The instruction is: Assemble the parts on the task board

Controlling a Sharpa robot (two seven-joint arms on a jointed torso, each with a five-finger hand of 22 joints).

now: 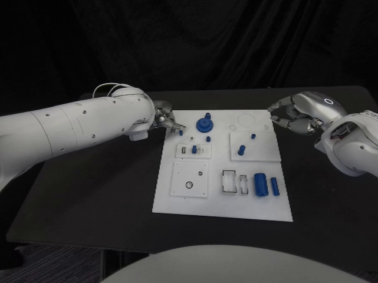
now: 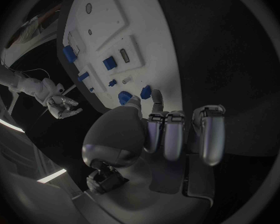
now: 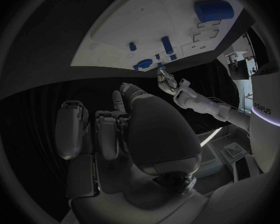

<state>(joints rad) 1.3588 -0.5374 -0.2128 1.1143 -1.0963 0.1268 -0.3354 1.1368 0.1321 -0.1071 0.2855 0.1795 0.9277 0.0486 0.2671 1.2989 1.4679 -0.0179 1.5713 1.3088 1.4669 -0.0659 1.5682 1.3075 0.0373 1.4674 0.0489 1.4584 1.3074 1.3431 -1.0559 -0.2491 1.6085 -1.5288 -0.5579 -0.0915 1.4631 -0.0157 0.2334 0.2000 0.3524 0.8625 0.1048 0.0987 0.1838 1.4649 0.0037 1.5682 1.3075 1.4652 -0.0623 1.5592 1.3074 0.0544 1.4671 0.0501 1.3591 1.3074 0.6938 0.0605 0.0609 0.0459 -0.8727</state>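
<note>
1. Task board (image 1: 223,197): white plate, flat on the black table (image 1: 95,194), centred between the two arms.
2. Blue parts on the board: a round gear-like part (image 1: 205,124) near the far edge; a large cylinder (image 1: 261,184) with a slimmer cylinder (image 1: 275,187) just beside it, both lying near the board's right edge; a peg (image 1: 242,150) standing on the raised right-hand plate.
3. Left hand (image 1: 165,119): at the board's far left corner, near the gear-like part. Its fingertips are above the board, not touching it; whether they pinch anything, I cannot tell.
4. Right hand (image 1: 296,115): over the table just off the board's far right corner, apart from it. Fingers curled inward, nothing in them.
</note>
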